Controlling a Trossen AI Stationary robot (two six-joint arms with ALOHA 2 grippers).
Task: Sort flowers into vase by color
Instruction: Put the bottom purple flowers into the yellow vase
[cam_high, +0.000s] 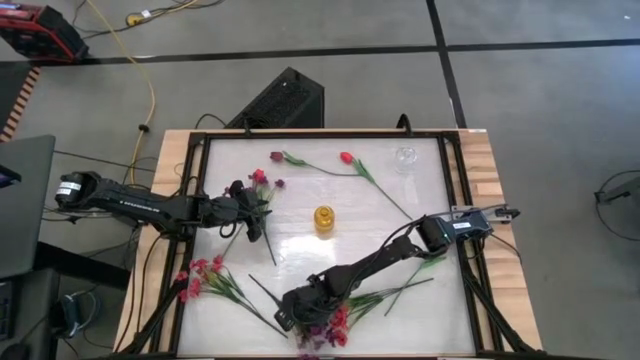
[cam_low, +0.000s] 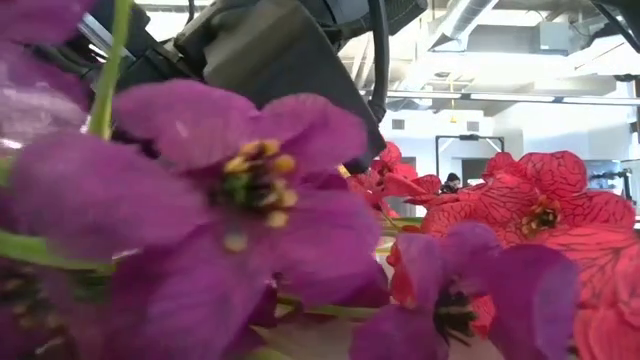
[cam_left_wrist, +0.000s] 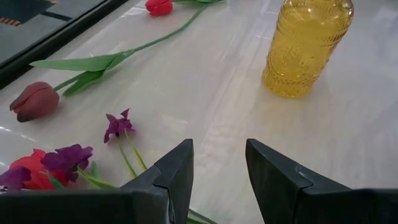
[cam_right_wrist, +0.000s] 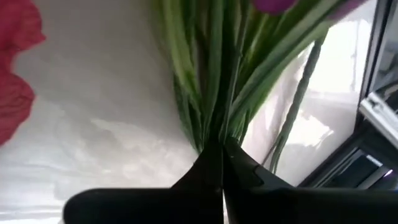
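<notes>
Table (cam_high: 300, 240): pale top in a dark frame, flowers scattered across it. My two arms reach in from either side.

Yellow vase (cam_high: 324, 218) stands upright near the table's centre; a clear vase (cam_high: 405, 157) sits at the far right corner. Both look empty, so I judge the sorting barely begun.

Flowers: mixed red and purple bunch (cam_high: 325, 328) at the near edge; red-pink sprig (cam_high: 205, 275) near left; two single stems at the far side, one dark red (cam_high: 278, 157) and one bright red (cam_high: 346, 157).

My right pincer (cam_right_wrist: 221, 158) is down at the near-edge bunch, fingers pressed together on a cluster of green stems (cam_right_wrist: 214, 81). Clamped on several stems at once, not one.

My left pincer (cam_left_wrist: 217, 168) hovers low beside a small purple and red sprig (cam_left_wrist: 68, 158), fingers apart, nothing between them. Yellow vase just ahead of it.

Risks:
- Right grip spans several stems; lifting may drag red and purple together, so colours go into one vase.
- Stems are thin and slick; some could slip out partway and drop.
- A long trailing bunch could sweep the yellow vase over on the way.
</notes>
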